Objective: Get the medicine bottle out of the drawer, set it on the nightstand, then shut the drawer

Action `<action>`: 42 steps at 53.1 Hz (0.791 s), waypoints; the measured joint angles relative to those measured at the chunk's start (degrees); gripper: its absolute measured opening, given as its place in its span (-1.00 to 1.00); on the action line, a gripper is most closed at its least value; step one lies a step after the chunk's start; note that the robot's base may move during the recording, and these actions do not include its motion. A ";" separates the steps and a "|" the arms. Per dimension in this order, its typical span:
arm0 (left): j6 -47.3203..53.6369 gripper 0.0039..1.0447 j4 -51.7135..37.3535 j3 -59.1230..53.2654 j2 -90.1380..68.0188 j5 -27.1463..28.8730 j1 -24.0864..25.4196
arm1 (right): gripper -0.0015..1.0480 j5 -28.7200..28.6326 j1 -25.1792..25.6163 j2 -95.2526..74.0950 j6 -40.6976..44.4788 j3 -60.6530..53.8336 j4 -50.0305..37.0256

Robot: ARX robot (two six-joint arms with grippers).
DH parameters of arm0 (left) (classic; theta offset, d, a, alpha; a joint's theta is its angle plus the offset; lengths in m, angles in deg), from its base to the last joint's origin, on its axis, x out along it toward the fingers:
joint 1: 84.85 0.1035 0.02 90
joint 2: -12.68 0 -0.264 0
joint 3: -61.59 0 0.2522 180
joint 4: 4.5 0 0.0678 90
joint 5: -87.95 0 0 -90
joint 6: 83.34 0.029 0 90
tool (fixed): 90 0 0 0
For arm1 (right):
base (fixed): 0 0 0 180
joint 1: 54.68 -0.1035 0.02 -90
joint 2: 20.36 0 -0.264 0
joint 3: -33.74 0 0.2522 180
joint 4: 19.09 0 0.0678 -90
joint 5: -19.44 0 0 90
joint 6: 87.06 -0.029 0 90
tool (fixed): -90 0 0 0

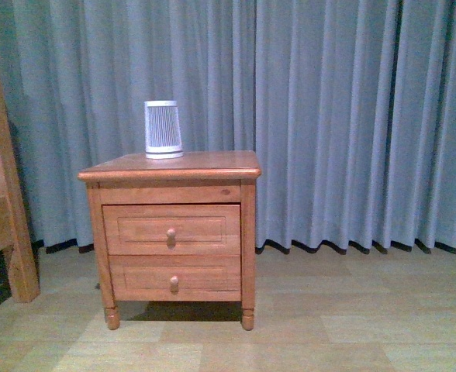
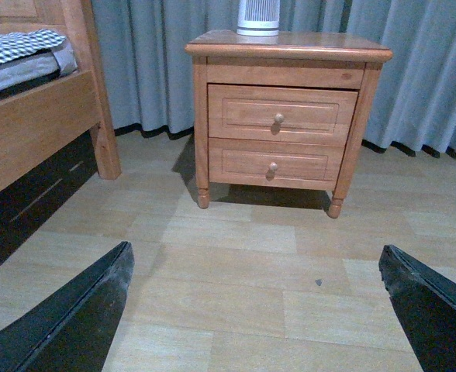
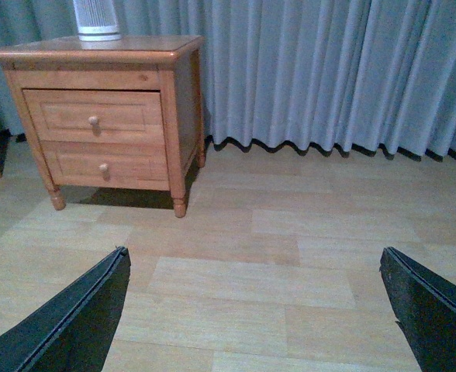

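Bottle not in sight, presumably inside the shut drawer (image 1: 139,229), ahead of you and leftward.
Your left gripper (image 2: 255,249) and right gripper (image 3: 253,251) gape wide, empty, well short of the nightstand (image 1: 212,163). The knob (image 1: 171,233) squarely faces the left one, so that arm looks nearer.

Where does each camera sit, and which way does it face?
Front view: on the robot's body, facing the nightstand squarely; no arm shows.
Left wrist view: low, facing the nightstand, bed beside; open left gripper shows.
Right wrist view: low, further right, sees the nightstand's side; open right gripper shows.
All three share the nightstand with the drawer shut.
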 joint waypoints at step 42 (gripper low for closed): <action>0.00 0.88 0.00 0.00 0.00 0.00 0.00 | 0.87 -0.02 0.00 0.02 0.00 -0.02 -0.02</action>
